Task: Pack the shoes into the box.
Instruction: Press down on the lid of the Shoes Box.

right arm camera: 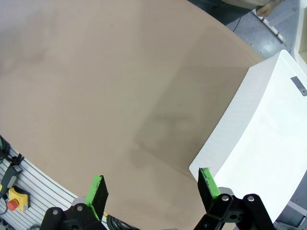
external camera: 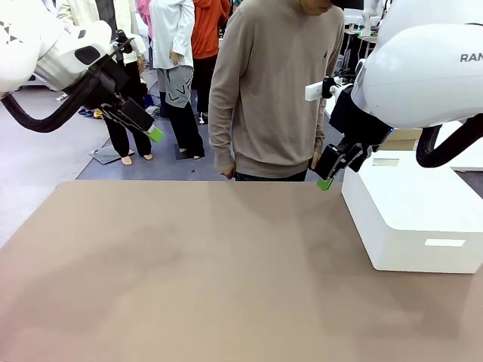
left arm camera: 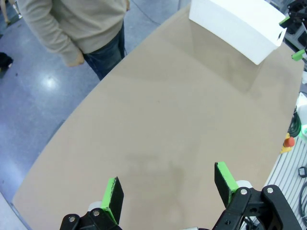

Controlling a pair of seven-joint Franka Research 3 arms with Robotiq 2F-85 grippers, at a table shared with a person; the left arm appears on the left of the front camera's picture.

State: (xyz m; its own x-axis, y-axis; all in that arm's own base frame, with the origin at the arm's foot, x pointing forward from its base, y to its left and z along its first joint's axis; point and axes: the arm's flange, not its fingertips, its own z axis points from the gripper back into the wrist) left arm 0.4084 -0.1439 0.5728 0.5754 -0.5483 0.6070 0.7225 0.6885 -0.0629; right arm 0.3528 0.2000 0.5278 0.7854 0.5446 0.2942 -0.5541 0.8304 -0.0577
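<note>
The shoes are out of view. My left gripper hangs high over the table's far left corner; in its wrist view the left gripper is open, with nothing between its green pads and bare tabletop below. My right gripper hovers near the far right of the table, beside a large white box. The right wrist view shows the right gripper open and empty too, above the edge of the white box.
A person in a beige sweater stands at the far side of the brown table, hands down at their sides. The white box takes up the table's right end. More people stand farther back on the left.
</note>
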